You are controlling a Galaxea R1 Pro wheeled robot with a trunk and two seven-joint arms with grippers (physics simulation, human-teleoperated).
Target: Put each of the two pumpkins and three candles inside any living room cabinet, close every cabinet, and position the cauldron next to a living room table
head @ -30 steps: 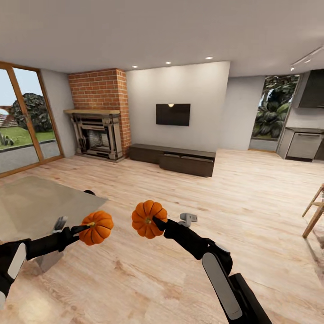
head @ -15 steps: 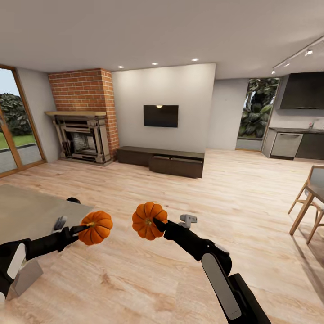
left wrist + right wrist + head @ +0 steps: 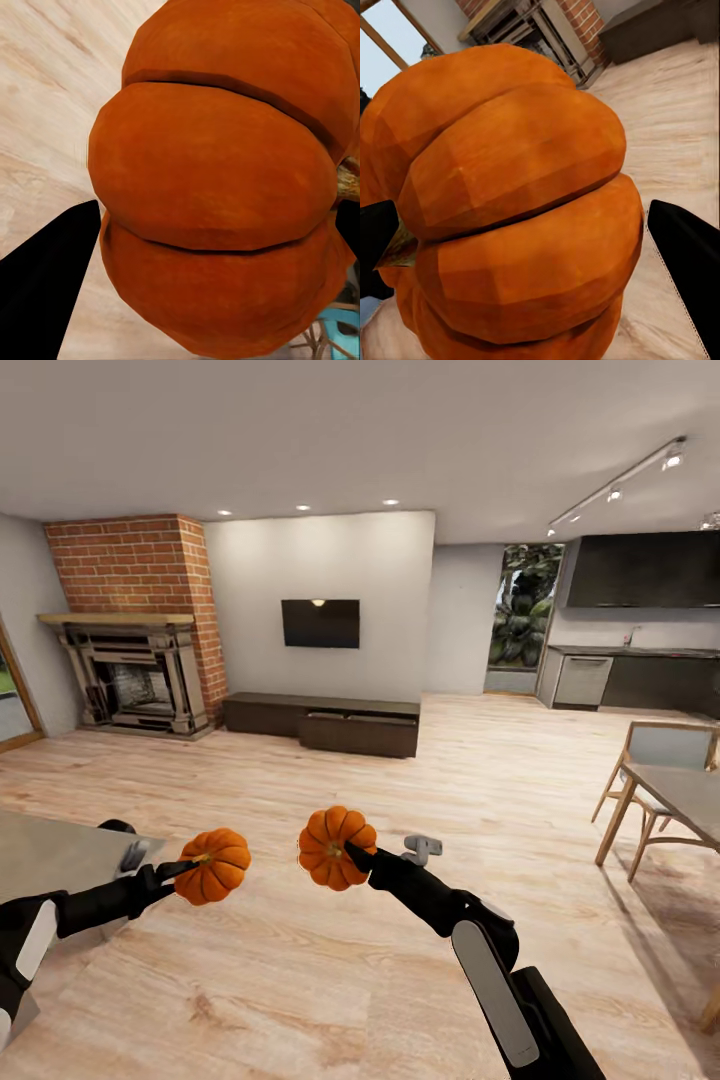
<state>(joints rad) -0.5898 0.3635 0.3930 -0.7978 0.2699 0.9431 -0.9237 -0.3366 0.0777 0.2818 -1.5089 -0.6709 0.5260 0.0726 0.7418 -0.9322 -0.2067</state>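
Low in the frame, the left gripper (image 3: 178, 872) is clamped on a small ribbed orange pumpkin (image 3: 214, 865); just right of it the right gripper (image 3: 352, 855) grips a second ribbed orange pumpkin (image 3: 335, 847) — both carried above the pale wood-plank floor (image 3: 480, 800). They look light, rigid and smooth-skinned, so pinching across the ribs seems safest. Well beyond, mid-frame against the white wall, stands the long, low dark-brown wooden cabinet (image 3: 320, 722) — its right-hand drawer pulled out.

The pale wood floor (image 3: 500, 780) carries the long dark cabinet (image 3: 322, 723) at the far wall, a table (image 3: 680, 790) with a chair (image 3: 655, 755) at right, and a grey worktop (image 3: 50, 855) near left.
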